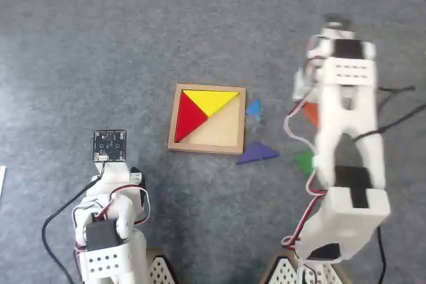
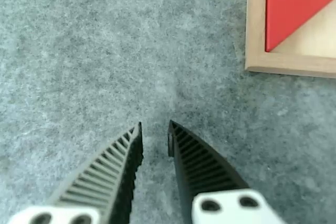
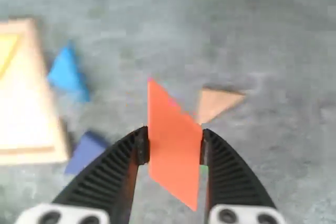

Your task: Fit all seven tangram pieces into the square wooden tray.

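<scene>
Two end effectors: right [image 3: 173, 131] grips orange piece [image 3: 174, 161], arm-hidden overhead; left [image 2: 155, 125] barely ajar.

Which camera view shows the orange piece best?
The right wrist view: the orange piece stands almost whole between the right gripper's fingers. In the high view the arm hides most of it, leaving a sliver. The left wrist view faces the tray corner instead.

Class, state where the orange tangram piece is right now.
The orange piece sits between the fingers of the right gripper, off to the right of the wooden tray in the high view, with the tan triangle and blue triangle nearby.
</scene>
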Tool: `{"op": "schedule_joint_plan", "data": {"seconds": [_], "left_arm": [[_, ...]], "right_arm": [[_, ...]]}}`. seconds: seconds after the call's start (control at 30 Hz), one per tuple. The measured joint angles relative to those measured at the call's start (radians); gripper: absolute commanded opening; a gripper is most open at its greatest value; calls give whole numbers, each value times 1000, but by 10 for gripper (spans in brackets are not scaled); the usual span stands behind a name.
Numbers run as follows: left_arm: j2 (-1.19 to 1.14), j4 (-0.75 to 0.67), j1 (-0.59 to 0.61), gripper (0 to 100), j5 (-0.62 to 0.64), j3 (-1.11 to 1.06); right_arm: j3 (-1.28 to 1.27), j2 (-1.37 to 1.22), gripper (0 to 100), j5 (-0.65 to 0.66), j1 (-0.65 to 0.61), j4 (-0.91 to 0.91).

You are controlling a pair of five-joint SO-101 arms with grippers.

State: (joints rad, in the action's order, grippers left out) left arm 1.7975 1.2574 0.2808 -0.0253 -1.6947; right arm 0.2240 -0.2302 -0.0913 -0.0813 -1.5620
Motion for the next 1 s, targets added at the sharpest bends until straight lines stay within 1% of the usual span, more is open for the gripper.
{"op": "schedule_joint_plan", "data": {"seconds": [0.17, 0.23, 0.33, 0.5, 0.7, 1.0], "left_arm": [[0, 0, 0, 81, 0, 0], [0, 0, 0, 81, 0, 0], [0, 0, 0, 81, 0, 0], [0, 0, 0, 81, 0, 0], [0, 0, 0, 81, 0, 0], [0, 0, 0, 81, 0, 0]], "right_arm": [[0, 0, 102, 6, -173, 0], [0, 0, 102, 3, -219, 18], [0, -5, 103, -46, -287, 72], [0, -133, 105, -81, -382, 158], [0, -250, 106, -180, -408, 279], [0, -261, 106, -325, -443, 350]]}}
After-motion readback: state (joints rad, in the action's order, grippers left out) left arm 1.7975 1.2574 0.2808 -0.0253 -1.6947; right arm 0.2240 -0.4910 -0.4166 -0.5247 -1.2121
